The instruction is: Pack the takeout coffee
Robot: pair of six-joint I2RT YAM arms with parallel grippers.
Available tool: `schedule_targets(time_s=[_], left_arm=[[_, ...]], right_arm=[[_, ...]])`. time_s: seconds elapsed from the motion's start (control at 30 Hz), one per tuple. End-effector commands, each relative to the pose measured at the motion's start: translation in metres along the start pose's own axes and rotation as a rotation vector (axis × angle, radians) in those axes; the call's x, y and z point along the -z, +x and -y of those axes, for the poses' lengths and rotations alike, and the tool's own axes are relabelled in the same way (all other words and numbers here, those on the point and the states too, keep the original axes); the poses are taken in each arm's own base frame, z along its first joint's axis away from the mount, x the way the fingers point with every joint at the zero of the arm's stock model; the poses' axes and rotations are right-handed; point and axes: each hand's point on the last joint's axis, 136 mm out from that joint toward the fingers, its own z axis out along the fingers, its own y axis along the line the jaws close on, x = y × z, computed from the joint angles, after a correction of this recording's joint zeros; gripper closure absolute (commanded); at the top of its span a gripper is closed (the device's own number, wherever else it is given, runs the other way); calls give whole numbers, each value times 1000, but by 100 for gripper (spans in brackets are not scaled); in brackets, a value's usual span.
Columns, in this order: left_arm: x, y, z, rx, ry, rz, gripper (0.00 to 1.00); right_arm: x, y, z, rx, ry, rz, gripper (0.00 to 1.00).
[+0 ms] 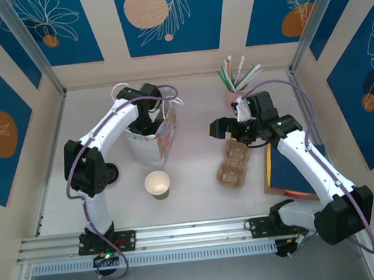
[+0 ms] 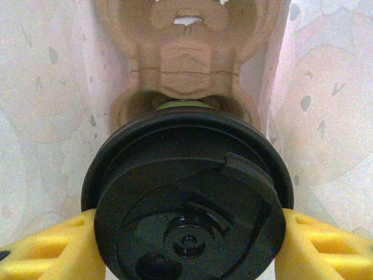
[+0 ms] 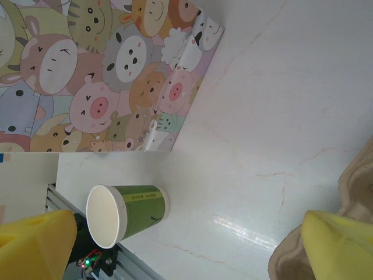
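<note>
Holding the coffee (image 2: 186, 198) at its lidded rim: left gripper (image 2: 187, 248), yellow fingers (image 2: 52, 251) closed on either side of the black lid, reaching down inside the bag (image 1: 166, 141). Location of coffee: within the bag, lid up, over the near pocket of a carrier (image 2: 186, 64) lying on the bag's floor. A sliver of green wall shows just under the lid. Whether the base already sits in the pocket cannot be told. Bag walls stand close on both sides of the lid. Right gripper (image 1: 228, 129): jaws spread wide, holding nothing, poised above a second carrier (image 1: 234, 165) on the table (image 1: 196, 94), well apart from the bag. Also present: open cup (image 1: 157, 183), lidless, near the bag's front end, no part of this step. Handling note, as judgement: the step in hand is seating the coffee. Descend straight and slowly, lid level, centred on the pocket so the base does not catch the pulp rim. Part the fingers only once the cup bears its own weight. Withdraw vertically to avoid snagging the paper walls. Risk: a tilted release may topple or spill it.
</note>
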Motion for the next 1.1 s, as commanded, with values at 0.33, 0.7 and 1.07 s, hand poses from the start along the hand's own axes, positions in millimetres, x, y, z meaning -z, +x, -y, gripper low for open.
schedule_targets(time_s=[0.33,0.7,1.07], left_arm=[[-13,8,-12,-8,-29,-40,46],[-19,10,-15,-5,-30,-50,46],[-27,12,-16,-5,-34,-60,47]], right_arm=[[4,4,-2,11,-2,-8,1],[4,4,-3,12,-3,-7,1],[4,4,-4,14,-4,-8,1]])
